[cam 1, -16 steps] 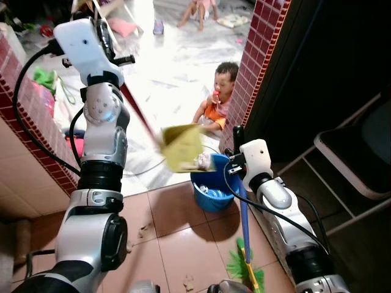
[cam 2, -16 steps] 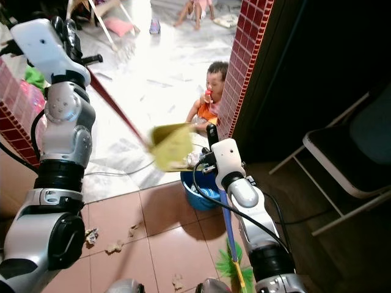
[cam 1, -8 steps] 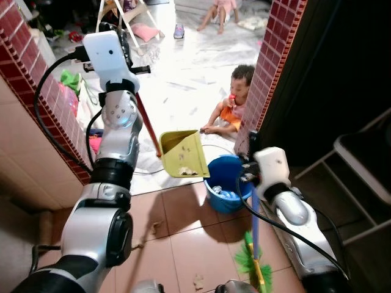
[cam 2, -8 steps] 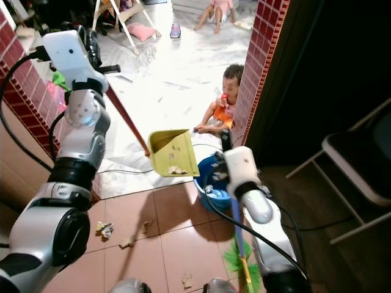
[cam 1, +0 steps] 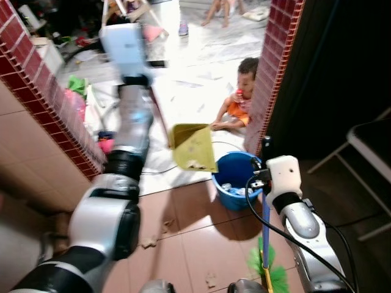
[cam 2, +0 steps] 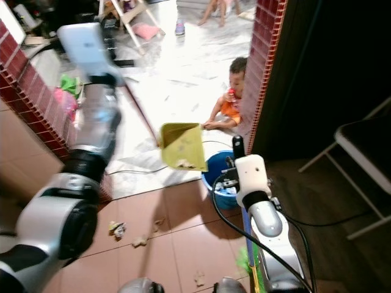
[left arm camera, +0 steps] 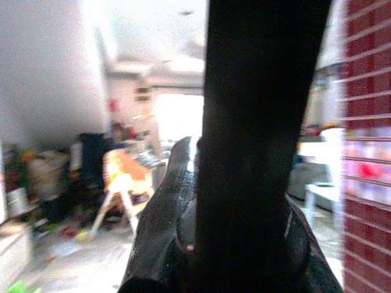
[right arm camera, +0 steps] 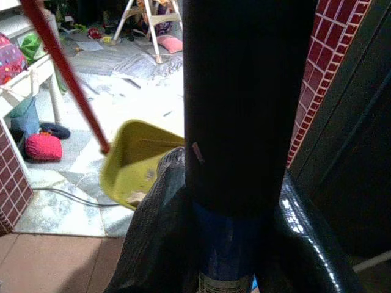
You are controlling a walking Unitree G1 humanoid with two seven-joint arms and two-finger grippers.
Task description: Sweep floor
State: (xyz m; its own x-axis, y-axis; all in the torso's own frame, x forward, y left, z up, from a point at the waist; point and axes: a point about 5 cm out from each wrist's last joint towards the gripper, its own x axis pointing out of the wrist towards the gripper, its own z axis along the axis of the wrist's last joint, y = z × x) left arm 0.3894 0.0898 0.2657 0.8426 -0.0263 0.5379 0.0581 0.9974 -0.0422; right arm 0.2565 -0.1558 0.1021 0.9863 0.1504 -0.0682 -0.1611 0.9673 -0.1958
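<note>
At 12 o'clock ahead, yellow dustpan (cam 1: 194, 148) hangs tilted just above the blue bucket (cam 1: 235, 183), red handle (right arm camera: 61, 67) running up into left gripper (left arm camera: 244, 232), jaws clamped on it. Right gripper (right arm camera: 235, 201) jaws closed around blue broom (cam 1: 266, 235) shaft. Debris (cam 2: 118, 229) on tile floor (cam 2: 183, 244) at 7 o'clock.

Red-tiled brick pillars (cam 2: 264, 67) frame a bright, littered marble floor (cam 2: 174, 79) where a child (cam 2: 230, 97) sits, terracotta tiles (cam 2: 183, 241) lie nearer, and a folding chair (cam 2: 360, 177) stands in shadow.
</note>
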